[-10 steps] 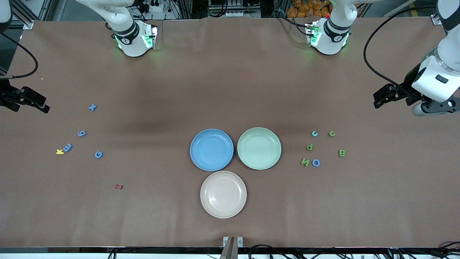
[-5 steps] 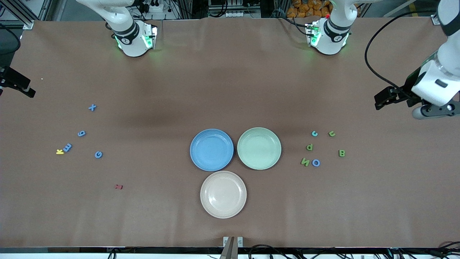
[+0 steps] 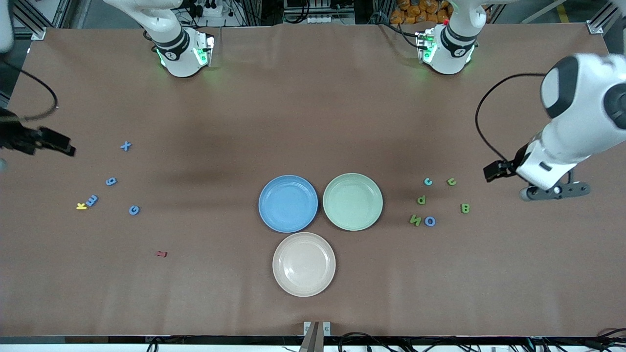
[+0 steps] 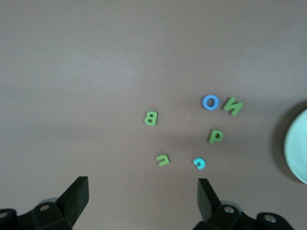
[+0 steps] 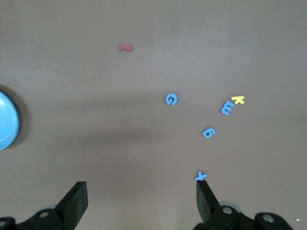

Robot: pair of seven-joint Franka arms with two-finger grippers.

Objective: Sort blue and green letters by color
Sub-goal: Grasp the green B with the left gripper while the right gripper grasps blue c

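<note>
Sorting isn't started yet, as far as the views show: the blue plate (image 3: 288, 203), green plate (image 3: 352, 201) and beige plate (image 3: 303, 264) are all sitting bare mid-table, w/ no letter on any of them. Blue letters lying toward the right arm's end: X (image 3: 125, 145), 9 (image 3: 111, 182), m (image 3: 91, 200) and G (image 3: 134, 210); the m is lying just beside a yellow k (image 3: 81, 206), and a dark red letter (image 3: 161, 253) is sitting apart, nearer the front camera — neither belongs to the job. Toward the left arm's end: green u (image 3: 451, 182), p (image 3: 421, 199), N (image 3: 415, 220) and B (image 3: 465, 208), plus a blue O (image 3: 430, 221) sitting just beside the N and a small c (image 3: 428, 182) that's looking more teal than blue, so which plate it's meant for is hard to say. Left gripper (image 4: 143, 191) is hovering over bare table near the green cluster, jaws spread wide, holding nothing. Right gripper (image 5: 142, 194) is hanging high over the bare table near the X, also wide apart and empty-handed. So approx. all ten blue/green letters are still waiting to be picked and plated; both arms are looking only at the approach stage.
</note>
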